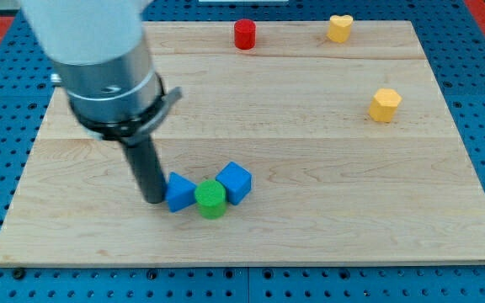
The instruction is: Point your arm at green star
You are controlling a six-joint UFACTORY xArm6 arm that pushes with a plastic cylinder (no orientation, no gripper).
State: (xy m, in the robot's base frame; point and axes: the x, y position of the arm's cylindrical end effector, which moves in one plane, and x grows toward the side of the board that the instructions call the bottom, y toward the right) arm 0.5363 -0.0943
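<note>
My tip [153, 199] sat on the wooden board [327, 210] at the view's lower left, touching the left side of a blue block [180, 193]. Green cylinder [210, 199] was pressed against that block's right, and a blue cube [236, 182] touched the cylinder on its upper right, so all three were clustered. Red cylinder [244, 34] stood at the view's top centre, yellow heart [339, 28] at top right, and a yellow block [385, 105] was below the heart near the right edge. No star shape could be made out.
</note>
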